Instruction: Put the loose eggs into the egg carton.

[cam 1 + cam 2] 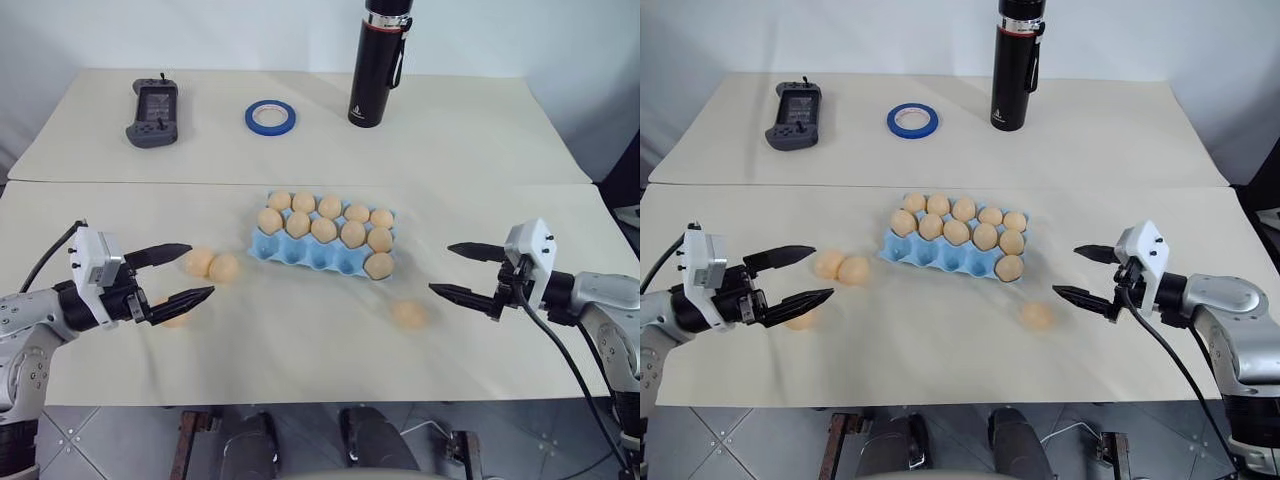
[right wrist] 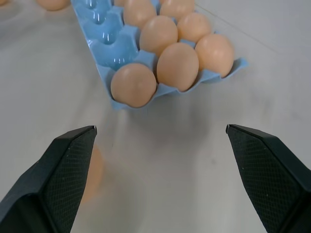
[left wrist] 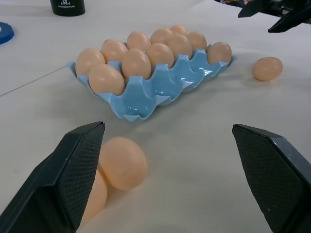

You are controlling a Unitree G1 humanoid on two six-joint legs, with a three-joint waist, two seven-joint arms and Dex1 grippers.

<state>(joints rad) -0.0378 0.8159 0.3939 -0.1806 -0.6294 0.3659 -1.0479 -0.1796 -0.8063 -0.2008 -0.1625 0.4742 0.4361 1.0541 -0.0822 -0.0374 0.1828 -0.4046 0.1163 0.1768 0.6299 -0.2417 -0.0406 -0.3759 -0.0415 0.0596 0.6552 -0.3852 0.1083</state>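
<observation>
- Egg carton [image 1: 322,255] at mid-counter, back rows full, four near cups empty.
- Loose eggs: a pair [image 1: 211,265] left of the carton, one [image 1: 176,316] under the left gripper [image 1: 188,272], one [image 1: 408,314] toward the near edge, just inward of the right gripper [image 1: 452,268].
- Both grippers released, jaws wide, empty.
- Advice: lower squarely over an egg, close gently, seat it in a near cup.
</observation>
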